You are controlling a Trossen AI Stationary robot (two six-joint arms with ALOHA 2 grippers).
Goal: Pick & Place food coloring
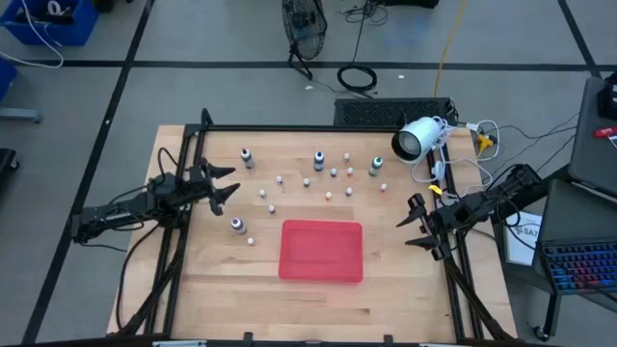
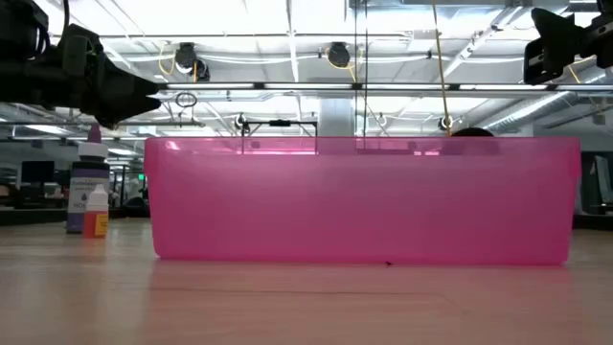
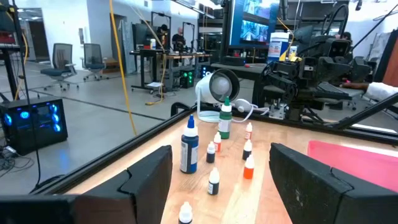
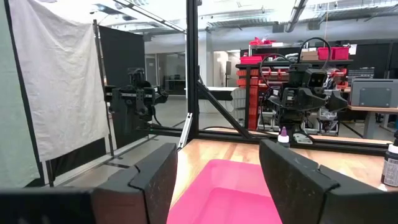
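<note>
The food coloring bottles (image 1: 318,173) stand scattered across the far half of the wooden tabletop (image 1: 212,289), none of them held. A few larger dark ones with pale caps stand among them, one at the far left (image 1: 247,157), one near the middle (image 1: 318,159) and a green-capped one (image 1: 376,167) toward the right. One more dark bottle (image 1: 237,226) stands apart with a small whitish one just beside it, to the left of the red tray (image 1: 321,252). The tray lies flat on the near middle of the tabletop and shows nothing inside it.

The left gripper (image 1: 224,187) hangs over the left side of the tabletop, its fingers (image 3: 146,180) spread wide and empty, pointing toward the cluster of bottles. In the left wrist view a blue-capped bottle (image 3: 189,144) stands nearest, with smaller ones around it.

The right gripper (image 1: 413,225) hovers at the right edge of the tabletop, beside the tray, fingers (image 4: 298,180) also wide apart and holding nothing. A white lamp-like camera (image 1: 416,141) sits at the far right corner.
</note>
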